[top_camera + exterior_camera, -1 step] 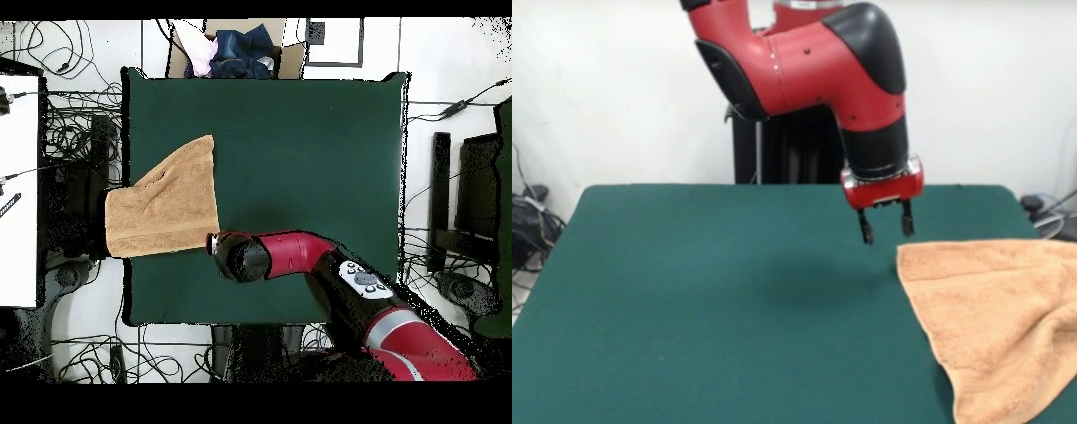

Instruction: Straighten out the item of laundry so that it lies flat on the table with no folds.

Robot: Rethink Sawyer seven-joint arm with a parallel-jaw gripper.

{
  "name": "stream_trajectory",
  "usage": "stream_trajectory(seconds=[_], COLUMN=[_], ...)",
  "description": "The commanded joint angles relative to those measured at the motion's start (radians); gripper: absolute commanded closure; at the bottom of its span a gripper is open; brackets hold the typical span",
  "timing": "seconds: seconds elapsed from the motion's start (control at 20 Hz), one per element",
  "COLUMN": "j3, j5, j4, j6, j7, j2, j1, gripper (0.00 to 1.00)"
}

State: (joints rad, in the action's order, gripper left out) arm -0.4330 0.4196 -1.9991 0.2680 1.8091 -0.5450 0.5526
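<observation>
towel: tan terry, nubby, lying at the table edge, one side hanging over, one corner folded | table: dark green felt | gripper: hovering just beside towel's corner, fingers parted, holding nothing | box beyond table: holding dark and pink cloth

A plain white wall stands behind, evenly lit. From above, the pale floor is strewn with tangled black cables on all sides. A white bench runs along one edge, and an open cardboard box holds crumpled clothes.
</observation>
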Motion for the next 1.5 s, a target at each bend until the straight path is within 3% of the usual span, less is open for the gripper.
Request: stream_trajectory(seconds=[0.05,1.0,1.5], j3=[0.061,0.103,0.091], j5=[0.065,0.081,0.050], j4=[0.055,0.065,0.018], j6=[-0.096,-0.240,-0.274], j7=[0.087,0.092,0.121], j2=[0.055,0.214,0.213], j1=[-0.043,-0.085,-0.089], gripper=[0.00,0.00,0.00])
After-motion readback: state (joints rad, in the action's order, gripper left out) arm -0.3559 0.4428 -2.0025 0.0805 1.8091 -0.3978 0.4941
